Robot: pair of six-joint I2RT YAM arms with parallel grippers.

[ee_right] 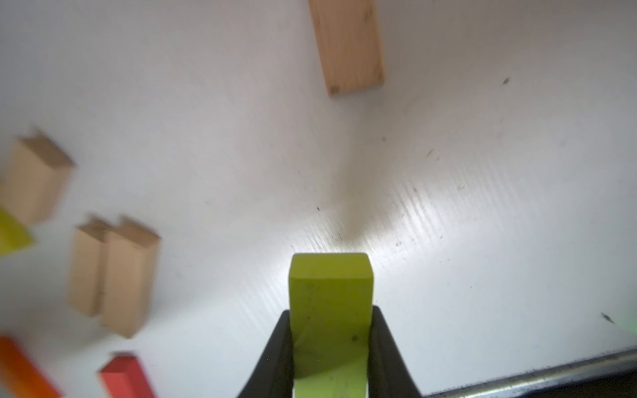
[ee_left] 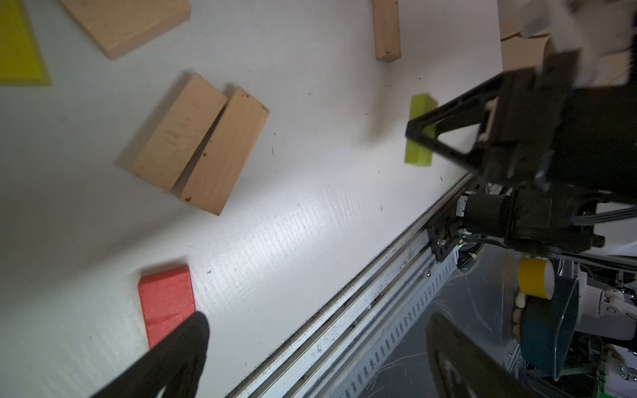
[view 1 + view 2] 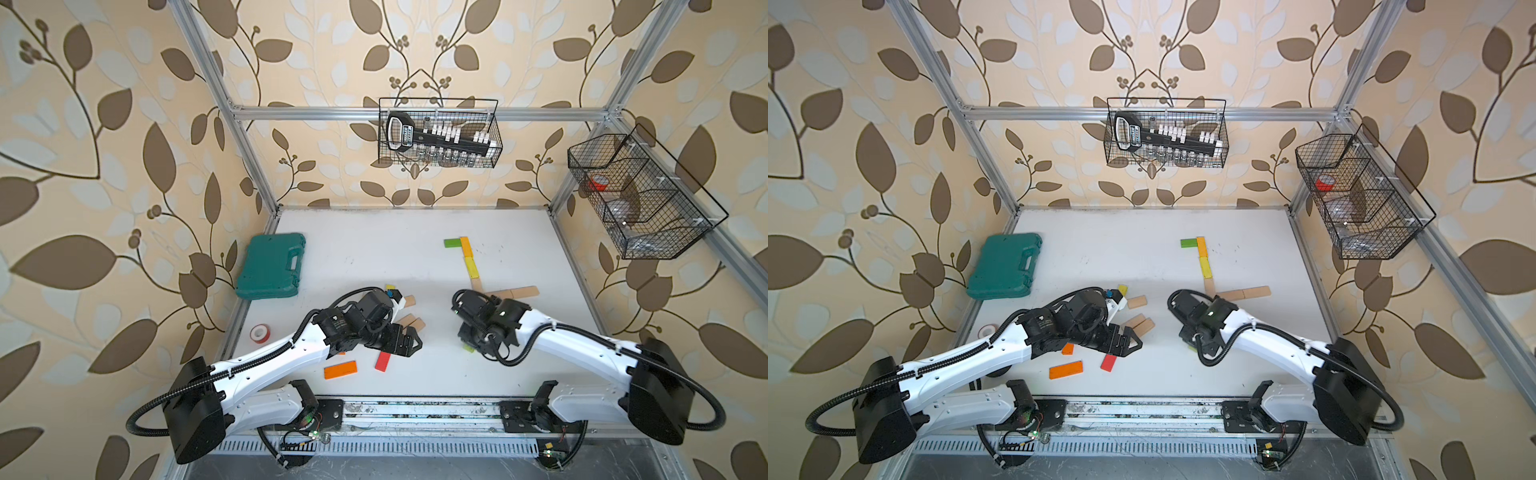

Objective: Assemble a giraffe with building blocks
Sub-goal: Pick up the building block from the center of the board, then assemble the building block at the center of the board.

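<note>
- Near the table's [image 3: 374, 232] front edge, the right gripper [image 1: 331, 312] is clamped on a lime block [image 1: 331, 293], with a finger on each long side. Cannot tell if the block is clear of the surface.
- In both top views the right wrist covers that gripper, and only a sliver of lime shows beneath it.
- Left gripper [image 2: 319, 318] has its jaws wide apart and holds nothing. It hangs over the table, one finger overlapping the end of a red block [image 2: 167, 299].
- Loose pieces around the left arm:
  - beige pair [image 3: 413, 322], side by side and touching
  - single beige block [image 3: 409, 300] beyond them
  - yellow block [image 3: 390, 287], partly under the arm
  - long orange block [image 3: 340, 370] near the front
  - small orange piece [image 3: 1068, 348], mostly hidden by the arm
- Laid-out line at back right: a green block [image 3: 452, 242] touches the side of an orange block [image 3: 466, 246]. A yellow-green block [image 3: 471, 267] and a beige end block [image 3: 477, 284] follow toward the front.
- Beige bar [image 3: 519, 292] runs off to the right from that line, its near end hidden by the right arm.
- The beige end block lies ahead of the held lime block, well apart from it.
- Green case [image 3: 272, 266] sits at back left and a tape roll [image 3: 260, 333] lies beside the left arm.
- Wire baskets [image 3: 440, 133] hang on the frame.
</note>
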